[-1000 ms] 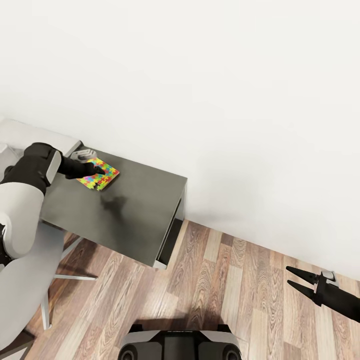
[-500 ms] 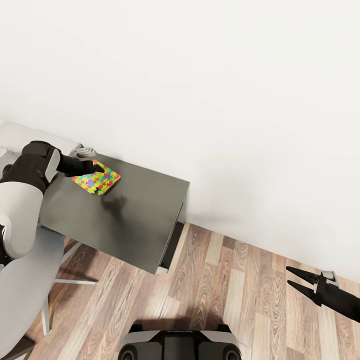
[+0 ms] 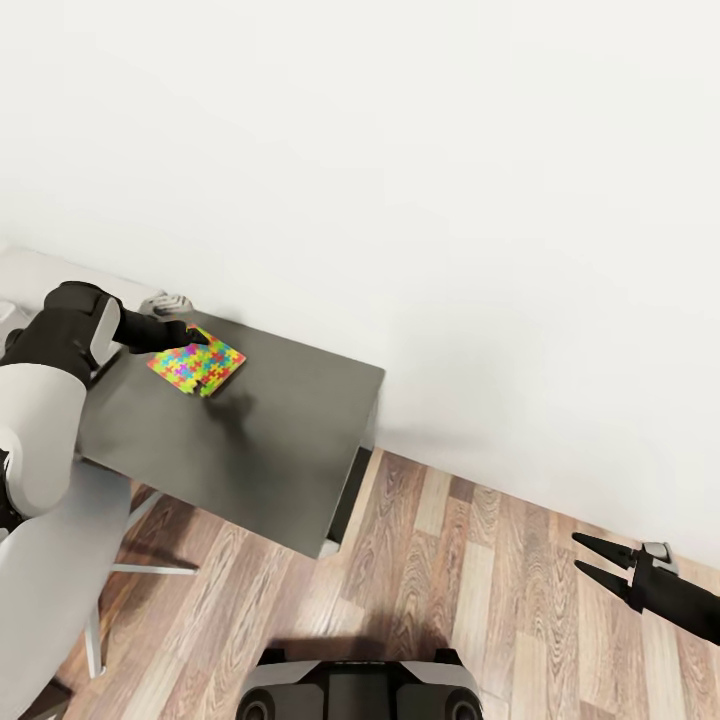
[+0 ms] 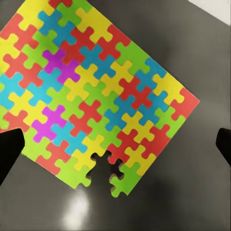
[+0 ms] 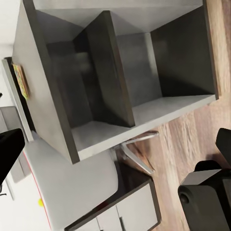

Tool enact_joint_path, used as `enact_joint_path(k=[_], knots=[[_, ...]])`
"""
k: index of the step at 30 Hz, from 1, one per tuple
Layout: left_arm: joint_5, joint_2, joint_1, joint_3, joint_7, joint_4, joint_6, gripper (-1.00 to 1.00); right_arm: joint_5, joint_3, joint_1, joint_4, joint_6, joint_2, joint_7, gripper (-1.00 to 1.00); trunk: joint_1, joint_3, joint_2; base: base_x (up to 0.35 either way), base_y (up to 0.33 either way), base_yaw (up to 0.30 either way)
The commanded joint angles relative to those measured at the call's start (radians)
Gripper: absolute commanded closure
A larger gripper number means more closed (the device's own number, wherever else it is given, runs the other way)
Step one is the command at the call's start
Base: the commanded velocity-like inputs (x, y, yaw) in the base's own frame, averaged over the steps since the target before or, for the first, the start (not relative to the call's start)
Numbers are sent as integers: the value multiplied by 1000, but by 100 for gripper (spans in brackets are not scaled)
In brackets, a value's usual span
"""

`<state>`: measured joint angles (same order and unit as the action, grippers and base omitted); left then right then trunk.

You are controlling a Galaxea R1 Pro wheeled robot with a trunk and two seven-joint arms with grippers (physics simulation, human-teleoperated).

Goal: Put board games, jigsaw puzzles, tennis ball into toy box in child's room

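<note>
The dark grey side unit point(image 3: 250, 430) of the table stands against the white wall on the wood-plank floor point(image 3: 450, 590). One jigsaw puzzle point(image 3: 197, 364) lies flat on its top, near the back corner toward the lighter desk top point(image 3: 40, 272). From the left wrist camera the mat point(image 4: 91, 91) rests directly on the dark surface, with a piece-shaped notch in one edge. The unit's front has open compartments split by an upright divider point(image 5: 113, 72).

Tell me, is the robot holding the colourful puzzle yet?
No. The left gripper hangs open above the jigsaw puzzle, which lies flat on the dark side unit. The right gripper is open and empty over the floor.
</note>
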<state>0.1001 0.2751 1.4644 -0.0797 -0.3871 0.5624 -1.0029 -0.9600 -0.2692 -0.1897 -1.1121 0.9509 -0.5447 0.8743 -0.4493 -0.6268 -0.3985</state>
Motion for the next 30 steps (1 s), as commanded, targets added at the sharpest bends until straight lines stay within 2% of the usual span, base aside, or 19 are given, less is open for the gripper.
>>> enact_joint_path(k=[1, 16, 30], knots=[[10, -1, 1, -4, -9, 1, -3, -100, 1, -1, -1, 0, 4, 0, 3, -100, -1, -1, -2, 86, 73, 0], [10, -1, 1, -3, -9, 1, -3, -100, 1, -1, -1, 0, 4, 0, 3, -100, -1, -1, -2, 22, 17, 0], [12, -1, 1, -2, -7, 1, -2, -100, 1, -1, -1, 0, 4, 0, 3, -100, -1, -1, -2, 84, 44, 0]])
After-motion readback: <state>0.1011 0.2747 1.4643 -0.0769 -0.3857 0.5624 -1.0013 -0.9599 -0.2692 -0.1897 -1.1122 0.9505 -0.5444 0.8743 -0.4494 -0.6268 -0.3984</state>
